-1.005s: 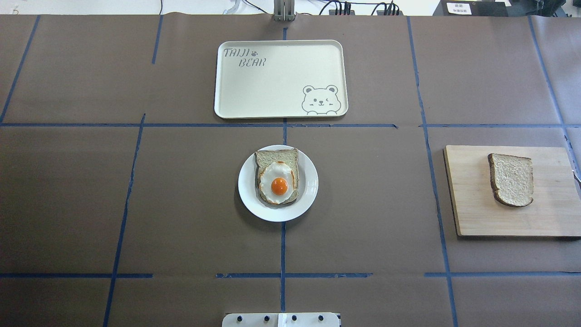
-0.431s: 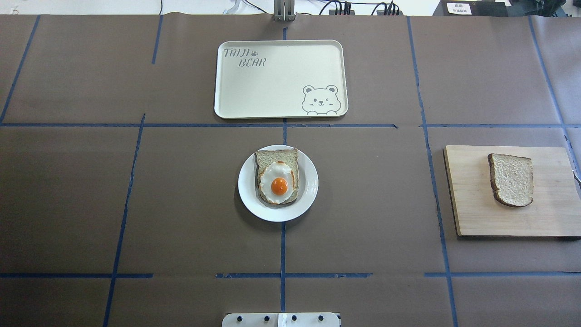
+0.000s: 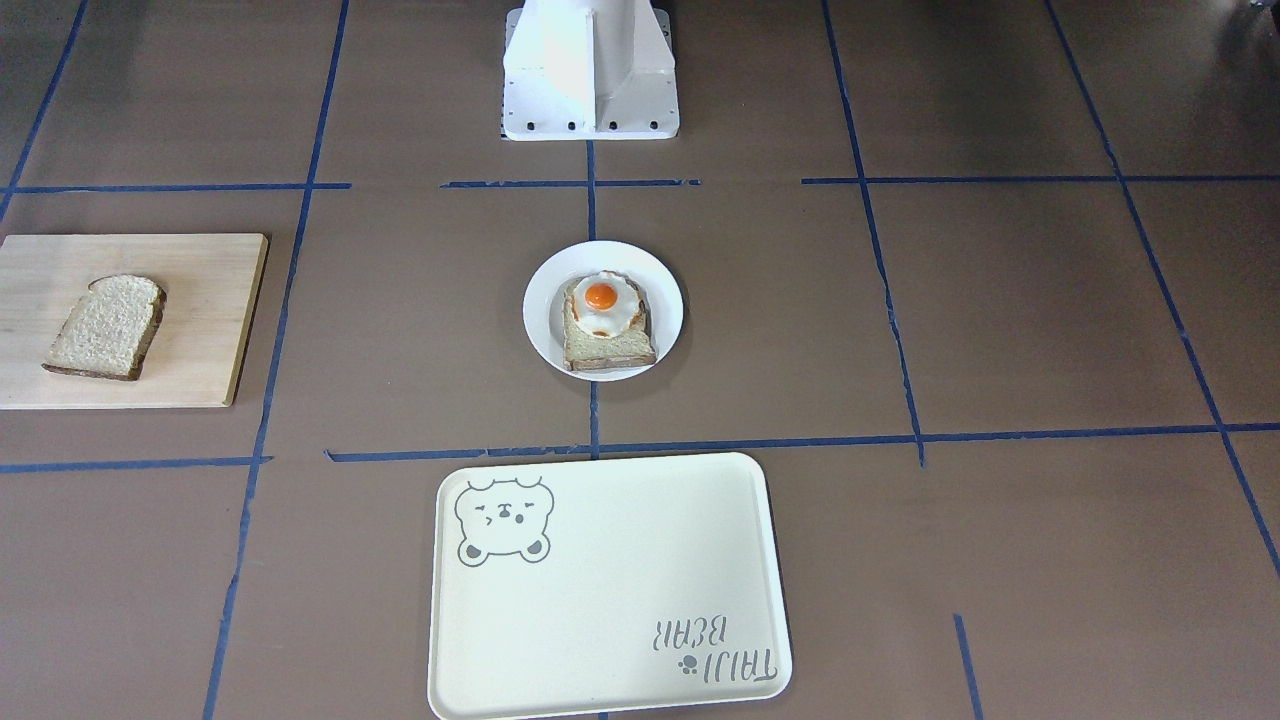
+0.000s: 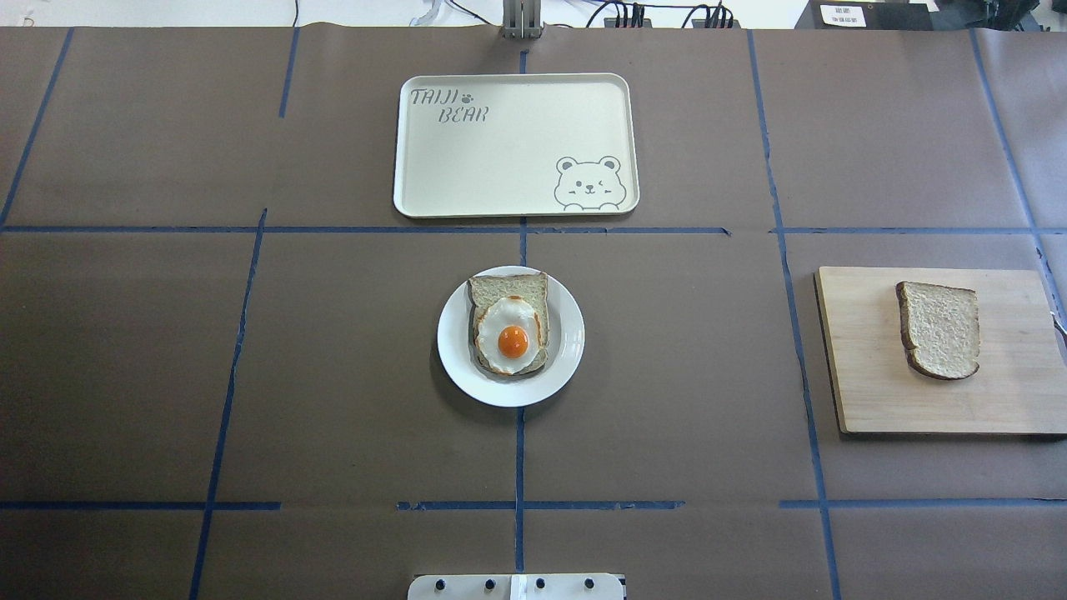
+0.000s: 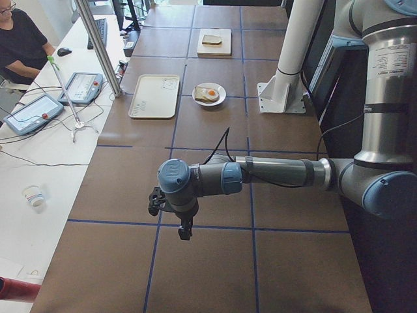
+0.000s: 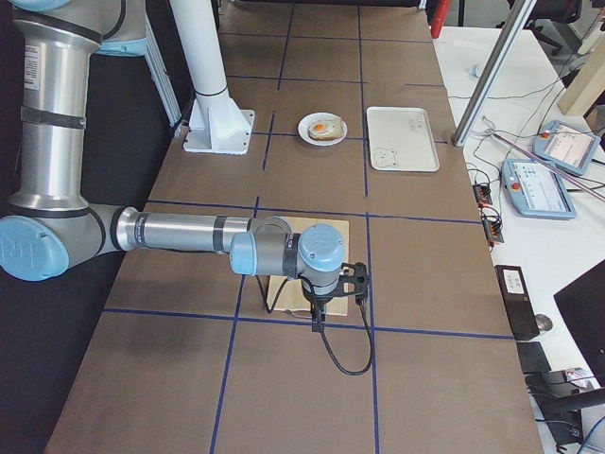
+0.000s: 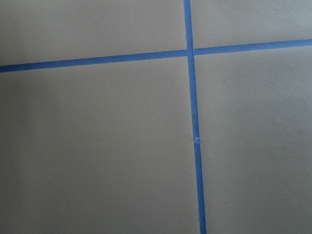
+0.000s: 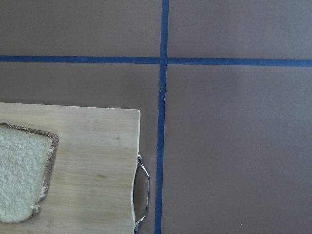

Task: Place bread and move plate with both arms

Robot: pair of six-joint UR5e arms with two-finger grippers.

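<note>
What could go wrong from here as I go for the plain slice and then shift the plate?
1. The bread lies flat on the wooden board; a pinch from above may crush it or drag the board.
2. The plate already carries the egg-topped slice, with the egg toward one end; bread set on top could sit skewed or slide.
3. The plate's rim looks low; an uneven two-sided lift may tip the stack.

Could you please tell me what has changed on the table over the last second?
Nothing visibly changed: the bread still lies on the board, the plate with the egg toast stays mid-table, and the tray beyond it has not moved.
</note>
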